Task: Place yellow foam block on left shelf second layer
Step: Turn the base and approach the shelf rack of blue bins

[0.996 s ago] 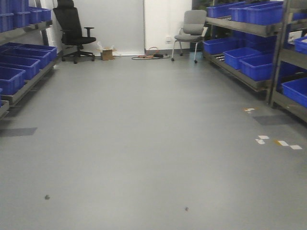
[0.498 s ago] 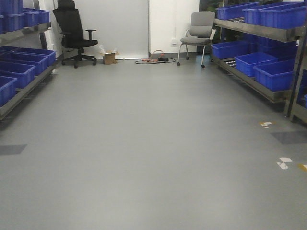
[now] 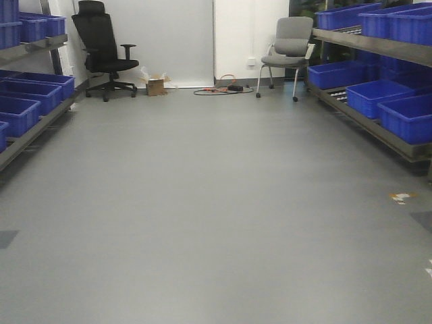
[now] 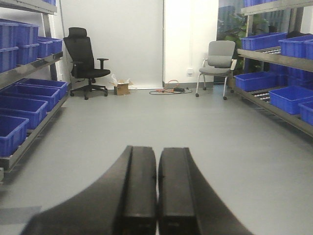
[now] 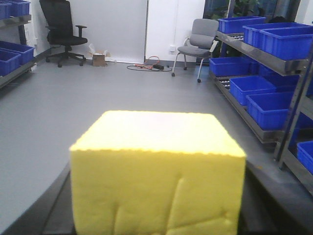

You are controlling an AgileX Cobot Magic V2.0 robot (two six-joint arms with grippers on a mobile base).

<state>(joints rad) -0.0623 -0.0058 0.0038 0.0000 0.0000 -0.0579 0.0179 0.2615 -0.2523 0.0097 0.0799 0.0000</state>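
The yellow foam block (image 5: 156,171) fills the lower middle of the right wrist view, held between my right gripper's dark fingers (image 5: 54,210), which show at its two sides. My right gripper (image 5: 156,215) is shut on it. My left gripper (image 4: 157,169) is shut and empty, its two black fingers pressed together above the grey floor. The left shelf (image 3: 27,128) runs along the left wall with blue bins on its layers; it also shows in the left wrist view (image 4: 29,132). Neither gripper shows in the front view.
A right shelf (image 3: 378,128) with blue bins (image 3: 405,115) lines the right side. A black office chair (image 3: 101,47), a small cardboard box (image 3: 156,85), cables and a grey chair (image 3: 290,50) stand at the far wall. Tape marks (image 3: 401,198) lie on the grey floor.
The front view has moved forward down the aisle and swung a little: the chairs look nearer, and the floor tape marks have slid down and right.
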